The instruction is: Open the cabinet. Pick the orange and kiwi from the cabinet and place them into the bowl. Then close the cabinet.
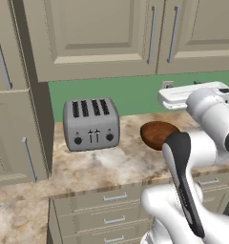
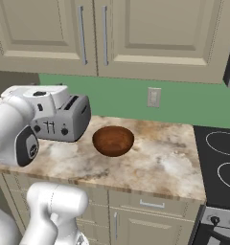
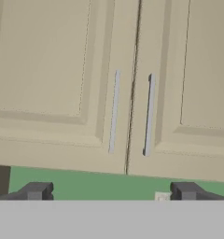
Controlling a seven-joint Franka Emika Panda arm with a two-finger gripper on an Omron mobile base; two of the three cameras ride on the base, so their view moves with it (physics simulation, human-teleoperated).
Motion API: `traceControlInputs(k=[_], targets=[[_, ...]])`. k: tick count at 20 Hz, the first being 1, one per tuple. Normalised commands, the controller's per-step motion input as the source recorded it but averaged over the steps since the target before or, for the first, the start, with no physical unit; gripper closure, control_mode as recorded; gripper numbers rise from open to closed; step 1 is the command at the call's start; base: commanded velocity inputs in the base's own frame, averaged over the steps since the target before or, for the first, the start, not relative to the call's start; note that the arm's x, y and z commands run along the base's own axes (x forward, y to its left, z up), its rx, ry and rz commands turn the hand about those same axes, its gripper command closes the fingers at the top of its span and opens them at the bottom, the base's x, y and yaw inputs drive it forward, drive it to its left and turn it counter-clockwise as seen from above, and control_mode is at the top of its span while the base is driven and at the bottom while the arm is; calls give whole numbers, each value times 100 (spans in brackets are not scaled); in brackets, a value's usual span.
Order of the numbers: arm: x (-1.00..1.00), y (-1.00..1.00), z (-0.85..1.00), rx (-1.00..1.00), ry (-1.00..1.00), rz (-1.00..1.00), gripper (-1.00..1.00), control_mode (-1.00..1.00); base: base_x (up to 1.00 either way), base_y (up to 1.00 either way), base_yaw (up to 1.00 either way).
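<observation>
The cabinet (image 3: 62,70) faces me in the hand view with both raised-panel doors shut. Its two silver bar handles (image 3: 149,114) hang side by side at the seam. My gripper (image 3: 112,191) is open, its dark fingertips (image 3: 37,190) spread wide below the handles and apart from the doors. The cabinet (image 1: 97,33) also runs along the top of both base views, and my white hand (image 1: 195,95) hovers under it, above the counter. The reddish-brown bowl (image 2: 113,139) stands empty on the counter, to the right of the toaster. The orange and the kiwi are out of view.
A grey four-slot toaster (image 1: 91,124) stands on the marble counter (image 1: 102,167) at the left. A wall outlet (image 2: 154,97) is on the green backsplash. A black stove top (image 2: 222,158) is at the right. A tall narrow cabinet (image 1: 6,95) flanks the left, with drawers (image 1: 114,196) below the counter.
</observation>
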Motion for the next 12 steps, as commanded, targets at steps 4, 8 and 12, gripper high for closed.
traceControlInputs(k=[4,8,12], targets=[[5,0,16,0,0,0,-100,-100,0,0,0],[9,0,13,0,0,0,-100,-100,0,0,0],[27,-3,10,0,0,0,-100,-100,0,0,0]])
